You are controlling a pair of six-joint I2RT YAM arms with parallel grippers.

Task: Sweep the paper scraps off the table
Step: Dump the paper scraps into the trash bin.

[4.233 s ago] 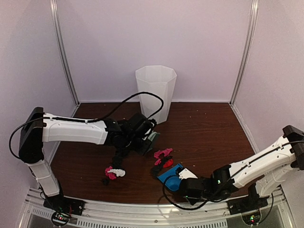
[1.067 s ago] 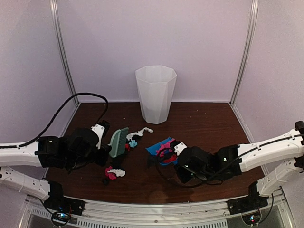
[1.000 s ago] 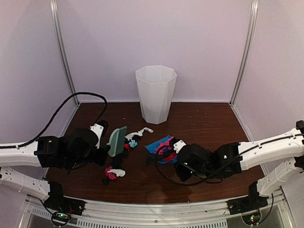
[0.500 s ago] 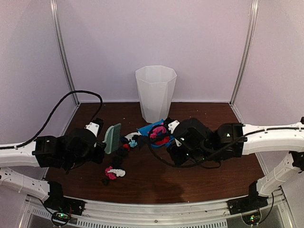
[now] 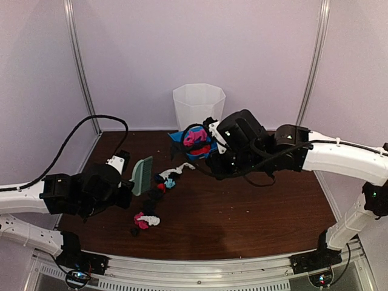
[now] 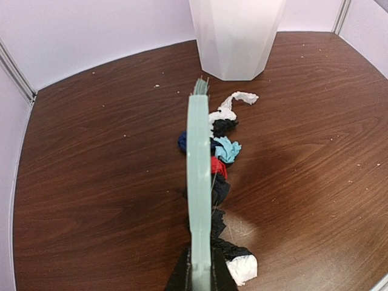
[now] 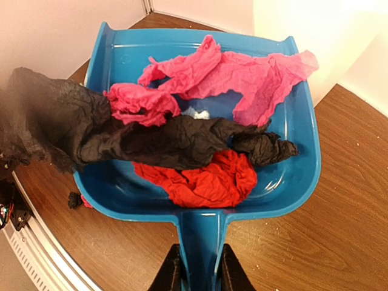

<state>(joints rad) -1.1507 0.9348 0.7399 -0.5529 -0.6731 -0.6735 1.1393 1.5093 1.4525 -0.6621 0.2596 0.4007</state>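
Dark reddish-brown wood-grain table (image 5: 254, 212) fills the lower half of the overhead view, with a metal rail (image 5: 200, 270) along its near edge and pale lilac walls (image 5: 260, 54) behind.

At lower left, the left gripper (image 5: 123, 189) is clamped tight on the handle of a mint-green brush (image 5: 142, 176). The brush stands on edge, its head pointing toward the back of the frame. In the left wrist view the brush (image 6: 197, 182) runs up the middle of the picture, its handle pinched between black fingers (image 6: 180, 277) at the bottom edge.

Loose paper scraps (image 5: 145, 221) lie on the table just right of the brush. A small black wad sits nearest the rail, just in front of a pink and white one. Farther back is a line of black, red, navy and light blue wads, ending in a white strip. The wrist view shows this line of scraps (image 6: 227, 148) right beside the brush.

Farther back, at upper centre, the right gripper (image 5: 217, 140) grips the handle of a blue dustpan (image 5: 180, 138) and holds it up off the table. In the right wrist view the fingers (image 7: 171, 273) squeeze the handle from both sides. The dustpan (image 7: 298, 127) carries pink, black and red scraps (image 7: 206, 179), and one black piece hangs over its left rim.

At the back stands a white faceted bin (image 5: 199, 106), directly behind the dustpan.
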